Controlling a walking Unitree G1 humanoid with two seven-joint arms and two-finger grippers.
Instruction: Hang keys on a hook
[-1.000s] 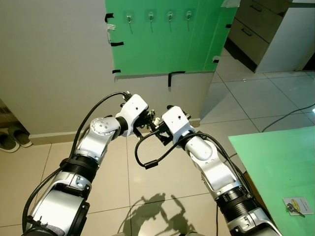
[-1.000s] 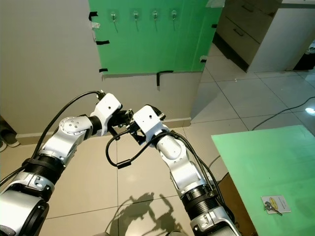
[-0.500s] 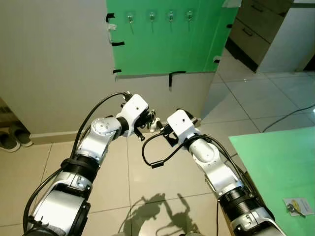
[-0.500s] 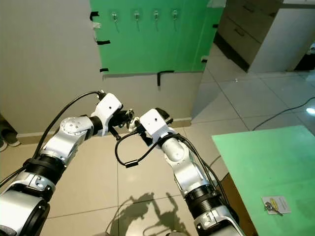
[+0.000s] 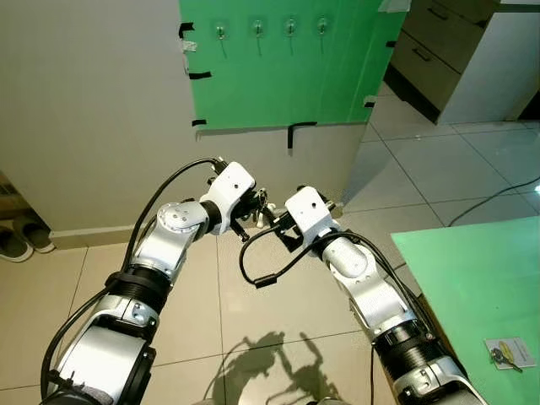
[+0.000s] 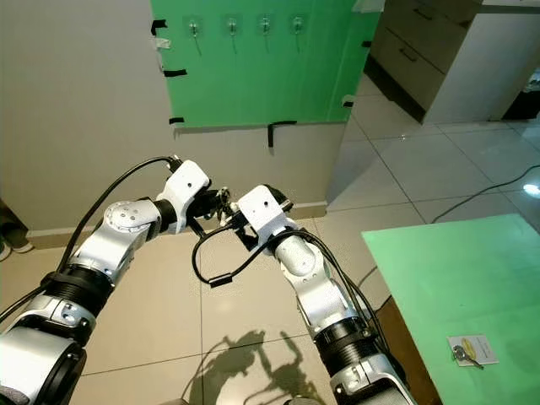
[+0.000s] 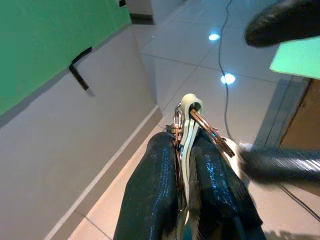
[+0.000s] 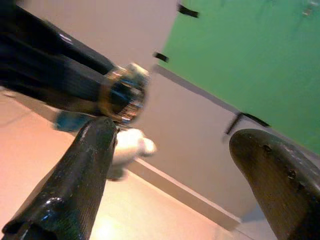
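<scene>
Since a second ago the right gripper (image 5: 272, 221) has let go and backed slightly off, fingers spread wide. Left gripper (image 7: 186, 150) pinches the keys (image 7: 191, 116), their white tag poking beyond its fingertips. Risk: that thin pinch slipping before reaching the hooks (image 5: 257, 29) far above.

Beige wall (image 5: 93, 110), tiled floor (image 5: 278, 312), white drawers (image 5: 460, 59), slippers (image 5: 21, 236)

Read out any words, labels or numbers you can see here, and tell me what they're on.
None can be read.
The small card on the green table carries yellow print, too small to read.
The white tag on the keys in the left end effector shows no lettering.
</scene>
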